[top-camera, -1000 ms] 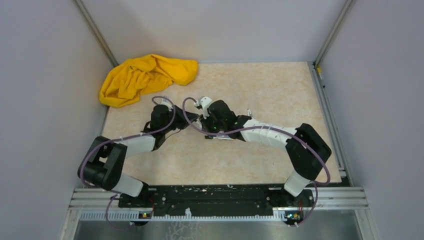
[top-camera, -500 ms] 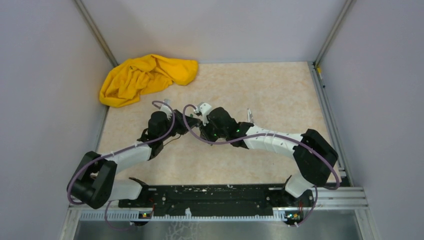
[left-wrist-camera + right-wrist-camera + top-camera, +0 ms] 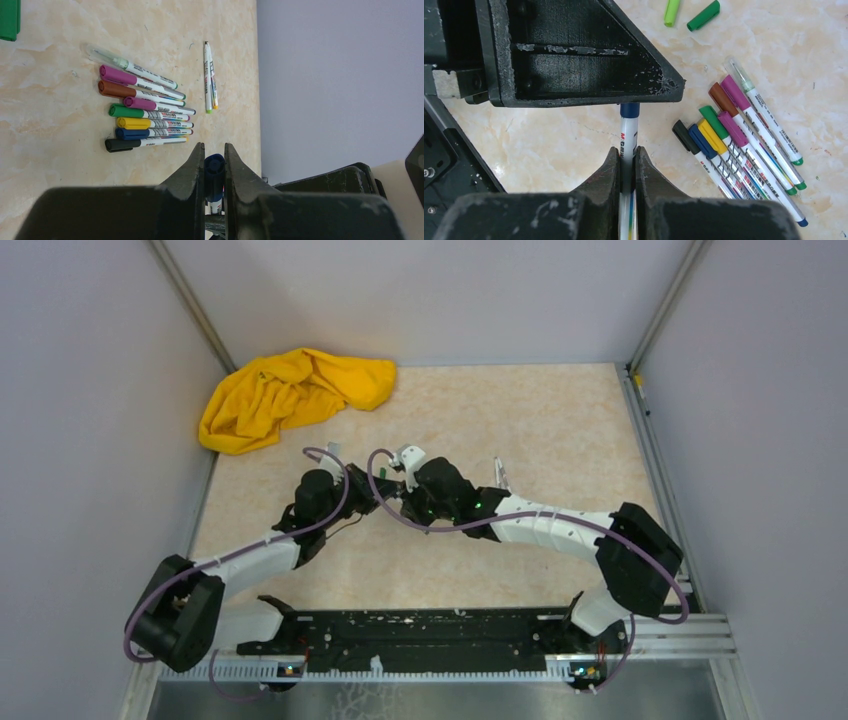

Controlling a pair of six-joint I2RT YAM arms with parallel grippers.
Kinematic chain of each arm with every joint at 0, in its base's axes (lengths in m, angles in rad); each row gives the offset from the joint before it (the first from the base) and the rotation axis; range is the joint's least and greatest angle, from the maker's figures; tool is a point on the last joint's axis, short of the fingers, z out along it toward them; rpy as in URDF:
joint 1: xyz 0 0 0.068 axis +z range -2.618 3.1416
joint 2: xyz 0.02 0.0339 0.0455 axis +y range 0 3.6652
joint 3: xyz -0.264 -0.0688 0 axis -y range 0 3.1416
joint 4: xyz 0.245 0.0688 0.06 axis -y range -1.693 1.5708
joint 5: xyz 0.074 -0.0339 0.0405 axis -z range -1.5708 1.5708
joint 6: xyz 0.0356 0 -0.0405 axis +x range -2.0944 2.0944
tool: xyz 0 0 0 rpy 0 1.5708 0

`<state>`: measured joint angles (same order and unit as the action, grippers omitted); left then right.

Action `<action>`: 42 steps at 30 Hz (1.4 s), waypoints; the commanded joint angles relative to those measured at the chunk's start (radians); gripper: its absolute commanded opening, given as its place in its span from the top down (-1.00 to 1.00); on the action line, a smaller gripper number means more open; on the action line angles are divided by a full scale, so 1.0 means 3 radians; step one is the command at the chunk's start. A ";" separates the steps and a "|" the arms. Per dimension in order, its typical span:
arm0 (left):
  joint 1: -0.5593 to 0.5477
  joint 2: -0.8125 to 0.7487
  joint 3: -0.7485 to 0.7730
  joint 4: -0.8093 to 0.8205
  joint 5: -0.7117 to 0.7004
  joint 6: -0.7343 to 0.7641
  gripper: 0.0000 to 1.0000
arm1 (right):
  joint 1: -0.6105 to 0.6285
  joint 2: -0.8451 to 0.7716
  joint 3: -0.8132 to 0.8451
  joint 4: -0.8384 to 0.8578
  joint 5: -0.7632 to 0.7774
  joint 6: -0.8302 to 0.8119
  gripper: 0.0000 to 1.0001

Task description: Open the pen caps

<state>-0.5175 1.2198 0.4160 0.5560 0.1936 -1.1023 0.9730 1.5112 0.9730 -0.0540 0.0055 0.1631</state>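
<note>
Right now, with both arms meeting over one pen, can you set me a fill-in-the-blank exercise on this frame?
The left fingers are shut on a dark ___ cap.
The right fingers clamp that cap's ___ barrel.
Two loose caps on the table are both ___.
The cloth in the far left corner is ___.
Missing words: blue, white, green, yellow.

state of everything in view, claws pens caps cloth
left claw, shut on the blue cap
right claw, shut on the held pen
held pen, cap on
row of eight pens, capped, side by side
two separate pens, uncapped, lying flat
two green caps, off, lying loose
yellow cloth, crumpled
</note>
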 commanded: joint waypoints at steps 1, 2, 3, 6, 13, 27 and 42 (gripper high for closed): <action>-0.0032 -0.0056 -0.0025 -0.0053 -0.0114 0.0023 1.00 | 0.0071 -0.0134 0.0007 0.0188 -0.0049 0.0008 1.00; -0.0034 -0.0068 -0.0031 -0.0050 -0.0141 0.0012 1.00 | 0.0073 -0.0127 0.0004 0.0185 -0.0036 0.0015 1.00; -0.0034 -0.0096 -0.0037 -0.0049 -0.0166 0.0003 1.00 | 0.0075 -0.0124 0.0006 0.0185 -0.0034 0.0027 1.00; -0.0032 -0.0173 -0.0091 -0.0017 -0.0255 -0.0018 1.00 | 0.0113 -0.0164 -0.0061 0.0126 0.0145 0.0096 1.00; -0.0029 -0.0390 -0.0267 0.0066 -0.0500 -0.0017 1.00 | 0.0257 -0.0244 -0.0331 0.0302 0.0451 0.0178 1.00; 0.0113 -0.0419 -0.0281 0.0097 -0.1212 0.0291 1.00 | 0.0280 -0.0681 -0.0965 0.0475 0.0751 0.0212 1.00; 0.0416 0.0414 0.0198 -0.0375 -0.1130 0.0598 1.00 | -0.0307 -0.0445 -0.0537 0.0185 0.1560 0.0234 1.00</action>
<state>-0.3965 1.2957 0.3927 0.5404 -0.1272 -0.9836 0.9771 1.3457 0.7235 -0.0101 0.3492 0.2241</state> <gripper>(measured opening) 0.180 0.055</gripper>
